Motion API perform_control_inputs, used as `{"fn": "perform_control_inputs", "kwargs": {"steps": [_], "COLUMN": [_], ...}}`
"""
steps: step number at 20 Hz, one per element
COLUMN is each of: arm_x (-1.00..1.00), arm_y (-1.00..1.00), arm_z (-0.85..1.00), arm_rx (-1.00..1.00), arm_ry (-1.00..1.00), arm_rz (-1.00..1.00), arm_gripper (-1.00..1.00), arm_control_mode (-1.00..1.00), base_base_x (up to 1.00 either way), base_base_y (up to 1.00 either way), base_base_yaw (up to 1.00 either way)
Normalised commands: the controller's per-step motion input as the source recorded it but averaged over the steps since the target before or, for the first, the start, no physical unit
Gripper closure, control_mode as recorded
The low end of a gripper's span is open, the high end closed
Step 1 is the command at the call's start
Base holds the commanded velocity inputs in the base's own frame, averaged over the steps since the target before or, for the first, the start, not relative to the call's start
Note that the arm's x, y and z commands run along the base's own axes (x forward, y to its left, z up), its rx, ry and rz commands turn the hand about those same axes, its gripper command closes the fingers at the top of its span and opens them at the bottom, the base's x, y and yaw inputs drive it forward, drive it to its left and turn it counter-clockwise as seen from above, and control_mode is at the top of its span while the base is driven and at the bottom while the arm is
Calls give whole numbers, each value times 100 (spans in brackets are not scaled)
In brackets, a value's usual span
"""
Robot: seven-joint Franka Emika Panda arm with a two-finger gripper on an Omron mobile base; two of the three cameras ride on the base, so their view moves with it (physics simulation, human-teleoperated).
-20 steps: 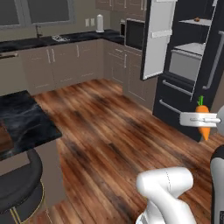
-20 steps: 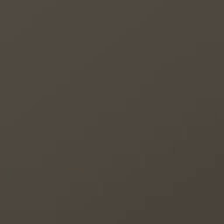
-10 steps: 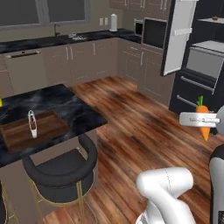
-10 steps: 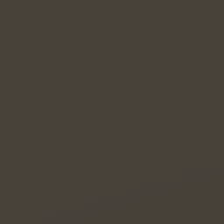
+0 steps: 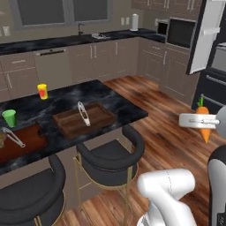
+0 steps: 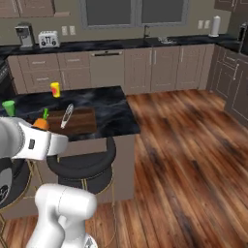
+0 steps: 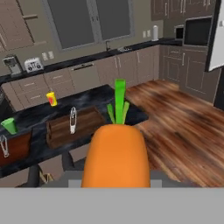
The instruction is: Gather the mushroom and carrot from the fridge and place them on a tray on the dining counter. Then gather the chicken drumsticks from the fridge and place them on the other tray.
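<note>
My gripper (image 5: 201, 120) is shut on the orange carrot (image 5: 204, 126), which hangs tip down with its green top up. In the right base view the carrot (image 6: 41, 124) sits at the end of my arm, over the dining counter (image 6: 111, 109). The carrot (image 7: 115, 155) looms close in the hand view and hides the fingertips. A brown tray (image 5: 99, 118) holding a metal utensil lies on the dining counter (image 5: 123, 103); a redder tray (image 5: 28, 142) lies left of it. The black fridge (image 5: 215, 77) stands at the right, its door (image 5: 205, 35) open. Mushroom and drumsticks are out of view.
A yellow cup (image 5: 42, 91) and a green cup (image 5: 9, 118) stand on the dining counter behind the trays. Two black stools (image 5: 110, 154) (image 5: 26, 194) line its near side. Wood floor (image 5: 172, 132) lies open between the counter and the fridge.
The base has turned, so the whole picture swung from the fridge side toward the dining counter. The carrot stays in the gripper. The right base view, dark before, now looks into the kitchen.
</note>
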Motion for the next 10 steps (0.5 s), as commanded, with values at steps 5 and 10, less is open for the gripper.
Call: {"fn": "perform_control_inputs", "kwargs": {"steps": [5, 10], "arm_x": [0, 0], "arm_y": [0, 0], "arm_z": [0, 0], "arm_rx": [0, 0], "arm_ry": [0, 0], "arm_rz": [0, 0], "arm_gripper": [100, 100], "arm_control_mode": [100, 100], "base_base_x": [50, 40], "base_base_y": [16, -15], "base_base_yaw": [29, 24]}}
